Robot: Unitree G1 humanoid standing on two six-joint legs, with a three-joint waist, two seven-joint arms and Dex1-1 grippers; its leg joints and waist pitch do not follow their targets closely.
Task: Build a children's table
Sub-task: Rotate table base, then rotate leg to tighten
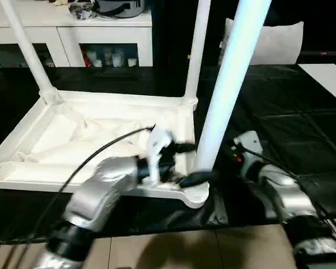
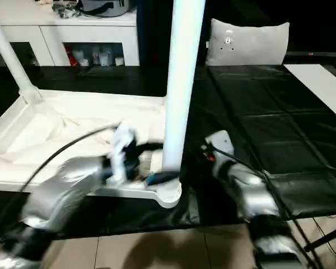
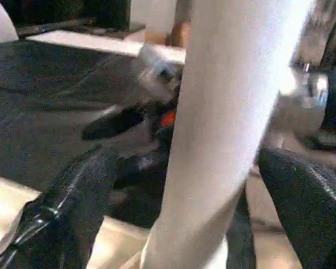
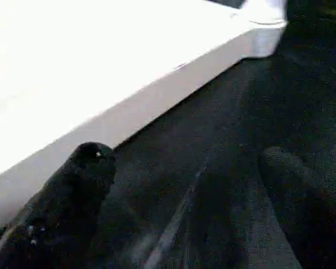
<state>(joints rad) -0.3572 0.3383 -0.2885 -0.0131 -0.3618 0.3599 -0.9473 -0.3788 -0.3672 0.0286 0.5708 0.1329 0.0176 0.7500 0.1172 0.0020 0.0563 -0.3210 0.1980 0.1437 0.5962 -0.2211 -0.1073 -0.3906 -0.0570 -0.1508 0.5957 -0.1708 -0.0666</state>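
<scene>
The children's table lies upside down on a black mat, its ribbed white underside (image 1: pixel 123 100) facing up. Three white legs stand in its corner sockets: far left (image 1: pixel 25 45), far right (image 1: pixel 196 50) and near right (image 1: pixel 229 84). My left gripper (image 3: pixel 213 185) is open at the base of the near right leg, with one black finger (image 3: pixel 73 207) on each side and a gap to the leg on both. My right gripper (image 4: pixel 185 179) is open low over the mat, just right of that corner, with nothing between its fingers. My right forearm (image 1: pixel 269 179) reaches in from the right.
A white cabinet with shelves (image 1: pixel 73 28) stands behind the table. A grey pillow (image 1: pixel 274 42) leans at the back right, and a white board (image 1: pixel 330 78) lies at the right edge. The black mat (image 1: pixel 280 106) ends at a tiled floor (image 1: pixel 185 246) close to me.
</scene>
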